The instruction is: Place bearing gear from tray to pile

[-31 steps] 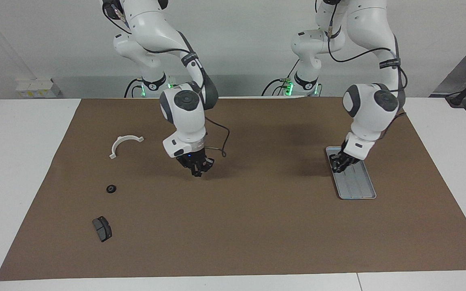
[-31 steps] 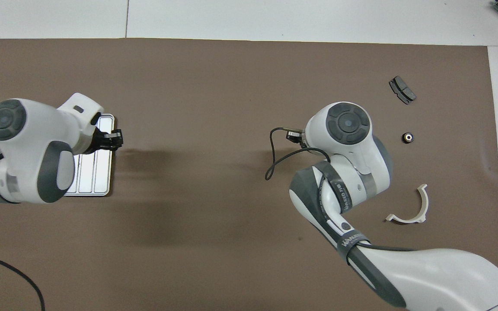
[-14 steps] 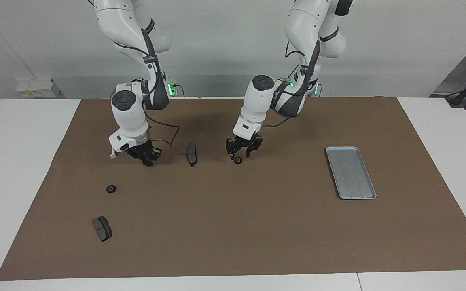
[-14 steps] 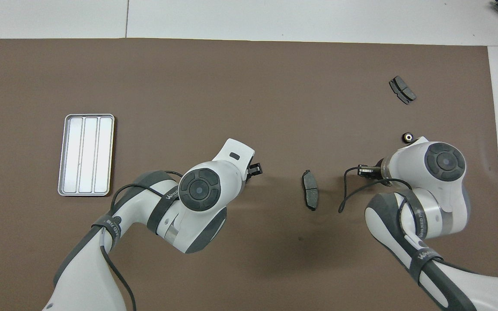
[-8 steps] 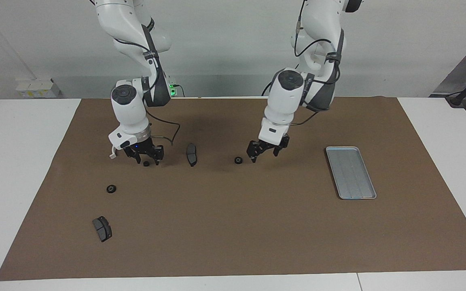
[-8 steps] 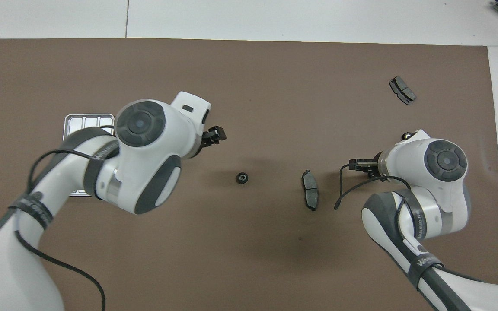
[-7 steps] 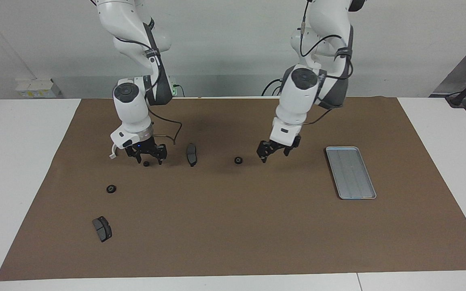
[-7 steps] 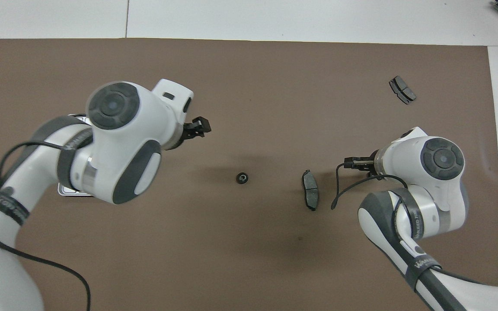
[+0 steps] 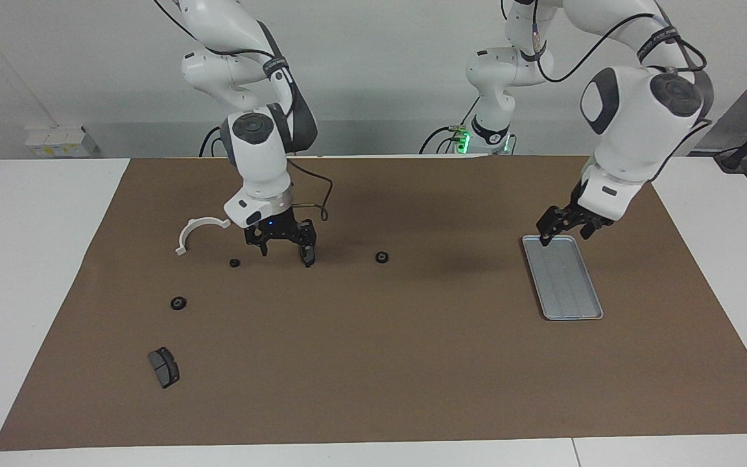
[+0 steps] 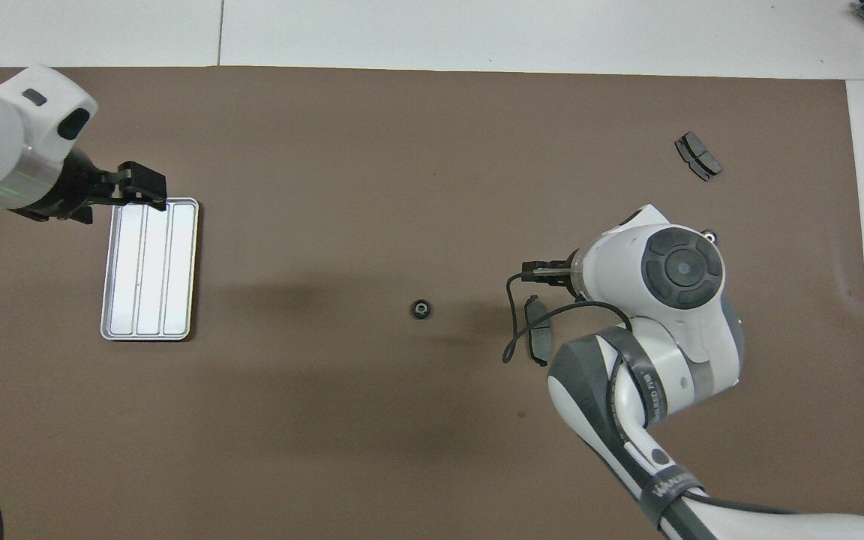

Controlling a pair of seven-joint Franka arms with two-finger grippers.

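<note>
Gears are what this job moves, and none shows on the tray point(image 10: 148, 330), which lies bare near the left arm's end of the worktop, about midway between the edge by the robots and the edge away from them. The left gripper point(image 9: 565, 232) hangs over the tray's end farthest from the robots, fingers spread wide and carrying nothing. One small black gear point(image 9: 381, 257) sits alone mid-mat, well apart from the tray. It looks short of the pile, so it seems the piece to finish with. Doing it well would mean coming straight down with the fingers straddling the ring, closing gently on its rim, and setting it down low so it cannot roll. The right gripper point(image 9: 286, 253) is over the mat toward the right arm's end, fingers wide and empty, one fingertip lining up with a brake pad point(image 10: 539, 337) in view; whether they touch I cannot tell. Around it lie two more gears point(image 9: 235, 263) point(image 9: 178, 303), a white bracket point(image 9: 200, 232), and a second brake pad point(image 9: 164, 366) toward the corner farthest from the robots. The right arm crowds the pile, so it could block a drop there.
</note>
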